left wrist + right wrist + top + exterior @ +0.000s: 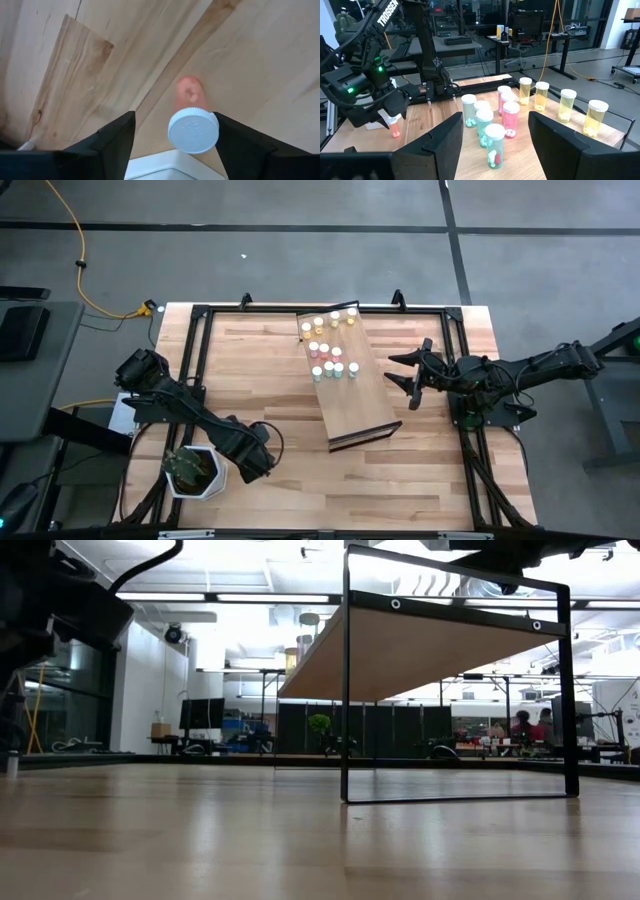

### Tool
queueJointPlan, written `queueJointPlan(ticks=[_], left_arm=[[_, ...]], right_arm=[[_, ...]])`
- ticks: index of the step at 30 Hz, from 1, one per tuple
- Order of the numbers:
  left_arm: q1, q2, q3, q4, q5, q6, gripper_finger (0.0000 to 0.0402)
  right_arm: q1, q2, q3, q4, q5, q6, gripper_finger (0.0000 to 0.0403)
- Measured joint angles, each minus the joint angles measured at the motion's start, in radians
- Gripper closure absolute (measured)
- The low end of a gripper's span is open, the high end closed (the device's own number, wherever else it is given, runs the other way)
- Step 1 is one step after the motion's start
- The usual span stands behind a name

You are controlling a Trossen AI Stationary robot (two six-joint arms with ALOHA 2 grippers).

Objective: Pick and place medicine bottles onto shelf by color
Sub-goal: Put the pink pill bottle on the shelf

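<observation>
A pink medicine bottle (193, 131) with a white cap stands upright on the table near the front left, also seen as the same pink bottle (395, 130) under the left arm. My left gripper (175, 135) points down over it, open, one finger on each side, with a gap showing only at the left finger. The shelf (350, 395), a tilted light-wood board on a dark frame, carries yellow bottles (567, 105), pink bottles (511, 117) and teal bottles (485, 125) standing at its far end. My right gripper (405, 370) hangs open and level to the shelf's right, holding nothing.
A white hexagonal container (195, 472) with green contents stands right beside the left gripper, its rim (165, 162) close to the pink bottle. The shelf's dark frame (345, 690) holds the board raised above the tabletop. Bare wood lies between the left gripper and the shelf.
</observation>
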Motion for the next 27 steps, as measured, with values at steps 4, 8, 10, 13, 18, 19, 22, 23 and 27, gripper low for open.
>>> queueJointPlan(ticks=[4, 8, 10, 13, 18, 19, 22, 23, 27], left_arm=[[0.0, 0.0, 0.0, 0.001, -0.017, 0.007, 0.018], [0.0, 0.0, 0.0, 0.001, -0.029, 0.012, 0.0207], [0.0, 0.0, 0.0, 0.001, -0.031, 0.02, 0.0223], [0.002, 0.0, 0.0, 0.001, -0.032, 0.02, 0.0246], [0.003, 0.0, 0.005, -0.001, -0.033, 0.038, 0.0285], [0.006, 0.0, 0.01, 0.0, -0.033, 0.052, 0.0291], [0.021, 0.0, 0.037, -0.003, -0.032, 0.084, 0.0299], [0.028, 0.0, 0.05, -0.006, -0.032, 0.101, 0.0299], [0.067, -0.021, 0.115, -0.027, -0.018, 0.188, 0.029]], right_arm=[[0.0, 0.0, 0.0, 0.0, 0.0, 0.0, 0.0187], [0.0, 0.0, 0.0, 0.0, 0.0, 0.0, 0.0187], [0.0, 0.0, 0.0, 0.0, 0.0, 0.0, 0.0187], [0.0, 0.0, 0.0, 0.0, 0.0, 0.0, 0.0187], [0.0, 0.0, 0.0, 0.0, 0.0, 0.0, 0.0187], [0.0, 0.0, 0.0, 0.0, 0.0, 0.0, 0.0187], [0.0, 0.0, 0.0, 0.0, 0.0, 0.0, 0.0187], [0.0, 0.0, 0.0, 0.0, 0.0, 0.0, 0.0187], [0.0, 0.0, 0.0, 0.0, 0.0, 0.0, 0.0187]])
